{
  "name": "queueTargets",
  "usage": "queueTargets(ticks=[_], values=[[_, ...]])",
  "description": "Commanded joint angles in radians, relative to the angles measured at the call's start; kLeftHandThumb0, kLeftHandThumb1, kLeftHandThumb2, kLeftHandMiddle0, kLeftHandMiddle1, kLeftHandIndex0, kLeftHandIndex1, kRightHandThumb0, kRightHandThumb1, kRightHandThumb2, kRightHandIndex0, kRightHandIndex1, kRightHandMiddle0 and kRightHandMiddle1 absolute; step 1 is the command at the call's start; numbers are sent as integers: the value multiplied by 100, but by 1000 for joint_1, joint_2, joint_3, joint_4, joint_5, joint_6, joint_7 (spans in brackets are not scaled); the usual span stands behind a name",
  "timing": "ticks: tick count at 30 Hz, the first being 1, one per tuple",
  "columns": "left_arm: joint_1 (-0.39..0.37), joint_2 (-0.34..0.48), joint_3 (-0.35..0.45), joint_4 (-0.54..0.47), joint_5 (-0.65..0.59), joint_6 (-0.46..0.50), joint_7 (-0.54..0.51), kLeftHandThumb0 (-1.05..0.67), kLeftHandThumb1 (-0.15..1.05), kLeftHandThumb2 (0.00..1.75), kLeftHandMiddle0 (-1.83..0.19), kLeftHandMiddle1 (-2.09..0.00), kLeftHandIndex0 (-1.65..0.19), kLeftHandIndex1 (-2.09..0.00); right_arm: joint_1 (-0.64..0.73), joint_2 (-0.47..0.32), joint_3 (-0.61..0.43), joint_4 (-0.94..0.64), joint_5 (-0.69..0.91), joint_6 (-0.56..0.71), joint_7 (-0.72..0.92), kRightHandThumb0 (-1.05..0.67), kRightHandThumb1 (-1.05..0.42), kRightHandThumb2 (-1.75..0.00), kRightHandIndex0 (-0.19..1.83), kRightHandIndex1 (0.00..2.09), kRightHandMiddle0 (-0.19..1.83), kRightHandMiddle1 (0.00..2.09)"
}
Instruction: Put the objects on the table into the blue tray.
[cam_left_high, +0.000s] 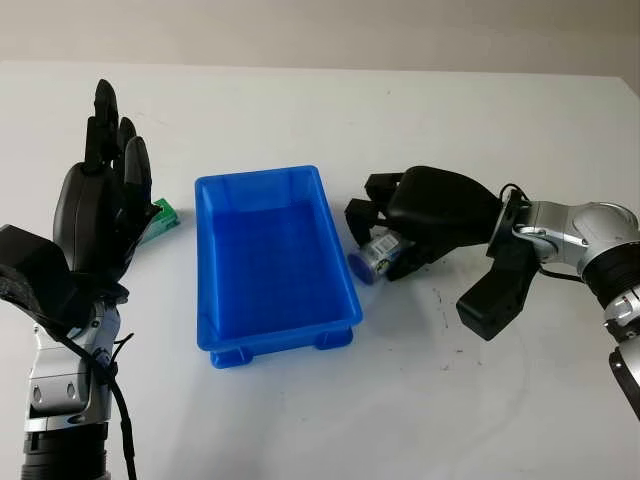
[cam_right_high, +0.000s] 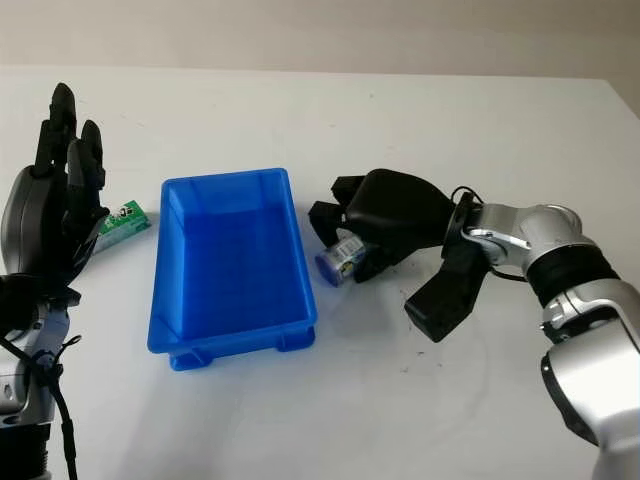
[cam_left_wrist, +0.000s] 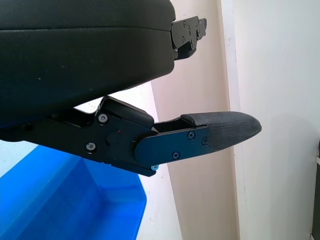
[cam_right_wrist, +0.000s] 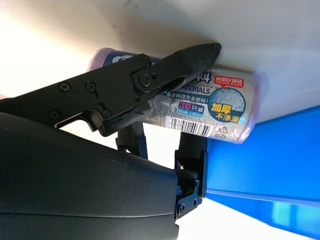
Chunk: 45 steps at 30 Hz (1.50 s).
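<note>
My right robot hand (cam_left_high: 400, 235) clamps a wrapped roll of trash bags (cam_left_high: 372, 257) just right of the blue tray (cam_left_high: 272, 262); light and slick-filmed, I judge, best gripped mid-barrel. My left robot hand (cam_left_high: 100, 210), open, hovers left of the tray beside a green packet (cam_left_high: 162, 216).

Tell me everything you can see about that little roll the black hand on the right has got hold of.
The roll is a small cylinder wrapped in clear film, with a printed label, a barcode and bluish-purple ends. It lies on its side on the white table, just beside the blue tray, one end facing the tray. The right hand covers it from above, fingers curled around it.
</note>
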Motion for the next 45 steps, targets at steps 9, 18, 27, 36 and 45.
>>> queueTargets(ticks=[9,18,27,36,45], values=[[-3,-1,3,-5,1,-4,1,-82,105,59,19,0,19,0,-168,-6,-90,67,125,80,-46,-45,-95,-5,90,202,70,204],[2,-1,2,-13,0,-3,2,-82,105,59,19,0,19,0,-181,74,-119,38,186,97,-151,-40,-92,-5,96,209,77,205],[-4,5,6,-5,5,0,5,-82,105,59,19,0,19,0,-173,200,-137,-45,294,11,-84,-44,-102,-7,106,209,77,209],[-5,1,2,-5,6,-5,9,-83,105,59,19,0,19,0,-136,296,-113,-52,304,-78,1,-49,-104,-6,108,209,74,209],[0,-1,-2,-9,9,-6,14,-83,105,59,19,0,19,0,-68,321,-126,-95,417,-151,214,-52,-104,-6,103,209,73,209]])
